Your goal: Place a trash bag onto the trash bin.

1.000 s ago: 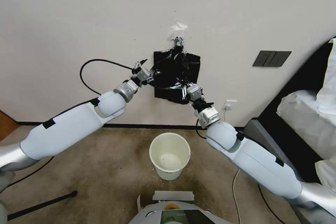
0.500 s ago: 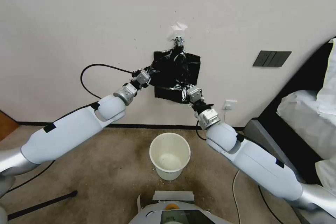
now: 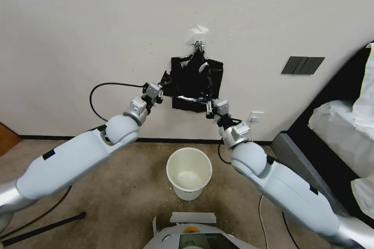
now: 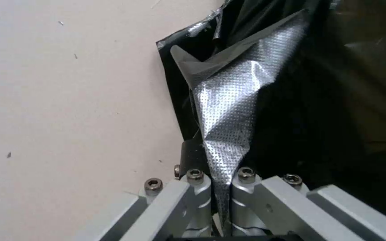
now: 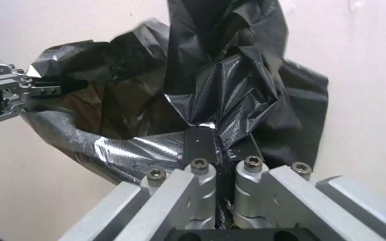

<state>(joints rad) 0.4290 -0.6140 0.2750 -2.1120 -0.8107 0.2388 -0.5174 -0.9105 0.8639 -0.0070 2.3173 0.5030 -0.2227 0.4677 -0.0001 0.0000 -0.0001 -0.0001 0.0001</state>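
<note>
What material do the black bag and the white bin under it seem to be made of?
The trash bag looks like thin plastic film: glossy, crinkled, with a fine embossed dot texture where light strikes it. Both tools, left and right, pinch it flat. The trash bin appears to be smooth cream-white moulded plastic with a plain rim, though its finish is less certain.

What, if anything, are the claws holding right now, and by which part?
Both hold the trash bag: the left claw pinches its left edge, the right claw its lower right edge.
</note>
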